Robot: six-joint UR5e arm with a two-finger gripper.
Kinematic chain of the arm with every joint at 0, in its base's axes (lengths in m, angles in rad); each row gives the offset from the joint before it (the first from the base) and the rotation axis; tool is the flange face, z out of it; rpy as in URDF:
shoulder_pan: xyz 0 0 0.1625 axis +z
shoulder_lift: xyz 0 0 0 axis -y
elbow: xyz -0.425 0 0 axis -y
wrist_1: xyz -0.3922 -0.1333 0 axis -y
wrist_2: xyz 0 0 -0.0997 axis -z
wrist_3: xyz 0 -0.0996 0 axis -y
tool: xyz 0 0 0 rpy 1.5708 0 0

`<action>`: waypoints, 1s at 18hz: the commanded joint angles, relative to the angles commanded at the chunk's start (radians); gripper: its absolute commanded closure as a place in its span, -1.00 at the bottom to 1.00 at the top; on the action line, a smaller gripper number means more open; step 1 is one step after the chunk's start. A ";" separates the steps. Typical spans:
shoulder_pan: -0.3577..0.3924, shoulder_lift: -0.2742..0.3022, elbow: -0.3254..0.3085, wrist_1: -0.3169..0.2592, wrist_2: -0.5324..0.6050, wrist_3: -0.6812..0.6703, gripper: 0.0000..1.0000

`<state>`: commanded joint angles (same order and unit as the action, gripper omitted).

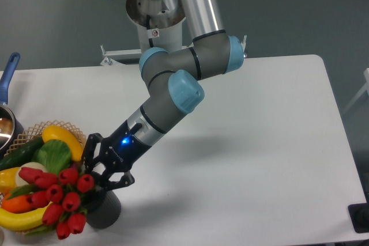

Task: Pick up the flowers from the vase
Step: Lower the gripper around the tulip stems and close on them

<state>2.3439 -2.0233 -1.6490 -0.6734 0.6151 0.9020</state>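
**A:** Gripper (99, 172) first: where is it, and is it holding anything?

**B:** It sits between eight and nine o'clock from the middle of the tabletop (259, 142), low over the vase (105, 210), just where the stems ought to leave the mouth. Its black fingers (118, 181) reach in among the flowers (60, 200). Whether they are closed on the stems or only set around them I cannot tell; the buds and the gripper body hide the gap.

**A:** And the flowers themselves?

**B:** Red tulip buds, leaning out of the vase toward nine o'clock, so the heads hang over the basket (26, 136) of fruit beside it. The vase stands upright near the front edge.

**A:** Why come in slanted like that?

**B:** My guess is that the arm (167, 108) slopes down from one o'clock because the bunch tilts away from it. That brings the fingers across the stems near the rim, below the heads, where the bunch is narrowest.

**A:** What does the lift call for?

**B:** I would say a pull along the lean of the stems, not sideways. The vase is small and could tip or come up with them.
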 joint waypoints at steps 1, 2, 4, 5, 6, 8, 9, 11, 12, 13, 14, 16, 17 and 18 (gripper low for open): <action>0.002 0.003 0.000 0.000 0.000 -0.002 1.00; 0.003 0.008 0.002 0.000 0.000 -0.002 1.00; 0.009 0.009 0.002 0.000 -0.002 -0.003 1.00; 0.009 0.009 0.005 0.000 -0.003 -0.003 1.00; 0.009 0.009 0.006 0.000 -0.006 -0.005 1.00; 0.011 0.011 0.011 0.000 -0.009 -0.005 1.00; 0.014 0.015 0.015 0.000 -0.011 -0.005 1.00; 0.023 0.032 0.018 0.000 -0.020 -0.008 1.00; 0.025 0.041 0.018 0.000 -0.038 -0.011 1.00; 0.028 0.046 0.020 0.000 -0.061 -0.023 1.00; 0.040 0.048 0.020 0.000 -0.083 -0.031 1.00; 0.054 0.057 0.032 0.000 -0.113 -0.035 1.00; 0.054 0.057 0.047 0.000 -0.117 -0.046 1.00; 0.054 0.057 0.063 0.000 -0.117 -0.060 1.00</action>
<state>2.3976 -1.9666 -1.5863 -0.6734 0.4985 0.8423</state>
